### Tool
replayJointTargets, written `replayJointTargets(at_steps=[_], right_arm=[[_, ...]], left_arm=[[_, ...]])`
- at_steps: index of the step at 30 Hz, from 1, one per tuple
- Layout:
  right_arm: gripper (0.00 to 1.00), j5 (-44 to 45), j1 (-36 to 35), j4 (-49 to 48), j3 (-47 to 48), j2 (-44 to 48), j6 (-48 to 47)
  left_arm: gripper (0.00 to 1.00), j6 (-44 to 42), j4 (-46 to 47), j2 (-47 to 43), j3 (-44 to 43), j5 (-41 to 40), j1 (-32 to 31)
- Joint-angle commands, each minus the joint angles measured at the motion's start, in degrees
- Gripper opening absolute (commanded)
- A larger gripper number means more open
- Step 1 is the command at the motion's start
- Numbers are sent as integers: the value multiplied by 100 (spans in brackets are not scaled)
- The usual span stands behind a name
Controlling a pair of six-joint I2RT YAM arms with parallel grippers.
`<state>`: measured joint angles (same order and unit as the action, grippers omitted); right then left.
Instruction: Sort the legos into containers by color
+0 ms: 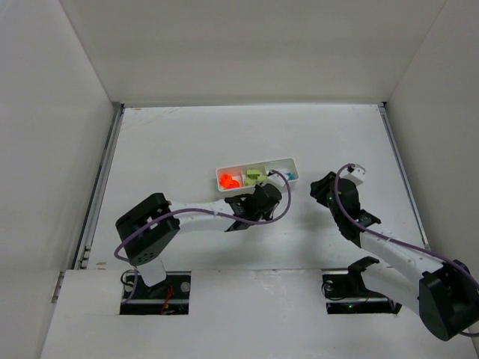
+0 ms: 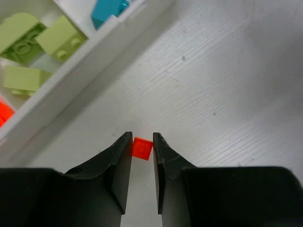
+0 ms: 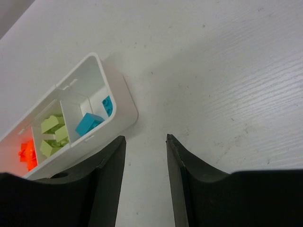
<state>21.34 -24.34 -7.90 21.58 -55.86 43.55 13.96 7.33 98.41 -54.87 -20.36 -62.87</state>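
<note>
The orange-red lego [image 2: 142, 148] is pinched between the jaws of the left gripper [image 2: 141, 140], over the table [image 2: 227, 94] and just beside the near wall of the tray [image 2: 80, 75]. Inside the tray you see orange-red bricks [image 3: 27, 152] in the left compartment, yellow-green bricks [image 3: 51, 132] in the middle one and cyan bricks [image 3: 89, 123] in the right one. The right gripper [image 3: 144, 142] hangs near the tray's right end, with its jaws spread over the table.

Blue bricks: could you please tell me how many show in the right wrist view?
2. Both lie in the white tray's end compartment: one blue brick near the divider, a second blue brick by the end wall. More may hide below the rim.
</note>
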Motion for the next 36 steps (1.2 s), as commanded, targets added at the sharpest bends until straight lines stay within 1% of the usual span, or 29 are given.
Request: replayJointTargets(at_steps=[1,6,9,14,17,20,22,24,27,32,34,36], right_arm=[[46,-7,-14,-291,74,40,-4],[46,-7,-31,-309,74,40,4],[46,-7,-58,-335,74,22,4],[46,-7,-145,-361,83,-31,-4],[46,-7,-233,-370,109,-48,-39],[46,1,-365,-423,135,-83,-127],[46,10,-497,-458,188,-145,-224],[46,1,-707,-475,293,-302,-364],[46,54,-1234,-519,539,-732,-645],[48,-16,-2174,-712,961,-1409,-1199],[52,-95,-2535,-809,1110,-1629,-1331],[61,-331,-2842,-914,1286,-1884,-1402]], left_arm=[[19,133,-22,-629,99,-188,244],[20,204,40,-1165,178,-240,701],[20,230,171,-1298,222,-337,1070],[21,239,427,-1184,293,-548,1571],[21,239,506,-1070,310,-618,1730],[24,239,541,-999,337,-697,1809],[29,239,585,-973,372,-759,1853],[37,239,673,-964,416,-777,1879],[43,239,717,-999,442,-794,1888],[48,274,664,-1411,565,-899,1845],[49,379,647,-1779,740,-943,1827],[50,572,559,-2219,968,-961,1862]])
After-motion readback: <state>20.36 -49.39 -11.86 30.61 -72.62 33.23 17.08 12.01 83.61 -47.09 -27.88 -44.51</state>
